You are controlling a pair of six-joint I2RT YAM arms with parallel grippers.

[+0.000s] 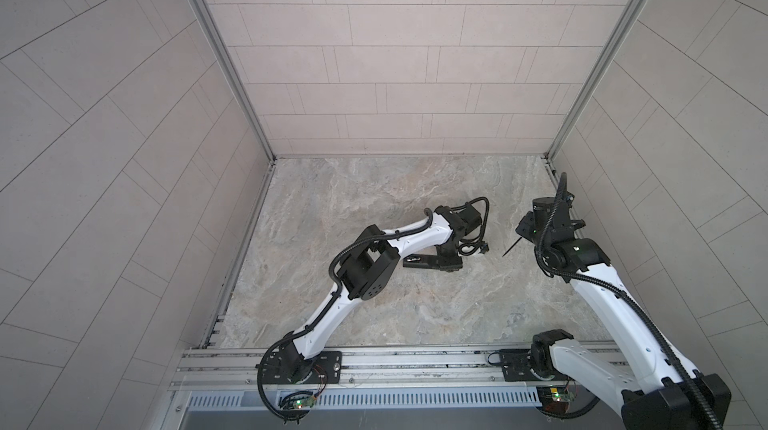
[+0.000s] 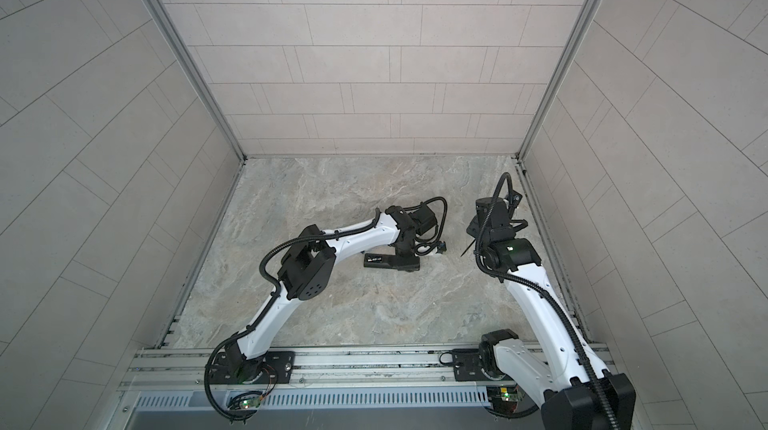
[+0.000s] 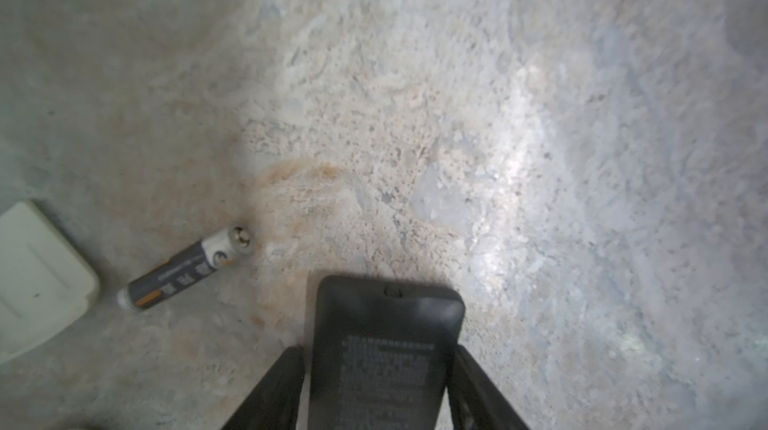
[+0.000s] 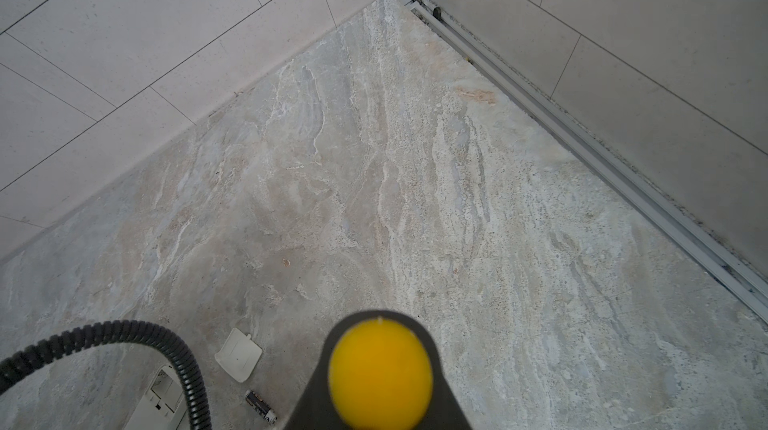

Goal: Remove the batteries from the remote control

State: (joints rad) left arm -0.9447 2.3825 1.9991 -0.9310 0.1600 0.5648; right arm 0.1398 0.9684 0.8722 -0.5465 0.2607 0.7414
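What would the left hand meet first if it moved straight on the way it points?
Beyond the black remote that the left hand straddles, only bare table shows: the way looks free. The battery lies aside.

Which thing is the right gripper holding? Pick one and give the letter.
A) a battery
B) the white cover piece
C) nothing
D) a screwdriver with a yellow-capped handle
D: the right gripper is clamped on the screwdriver, whose yellow butt end fills the right wrist view. The battery and the white cover lie apart from it.
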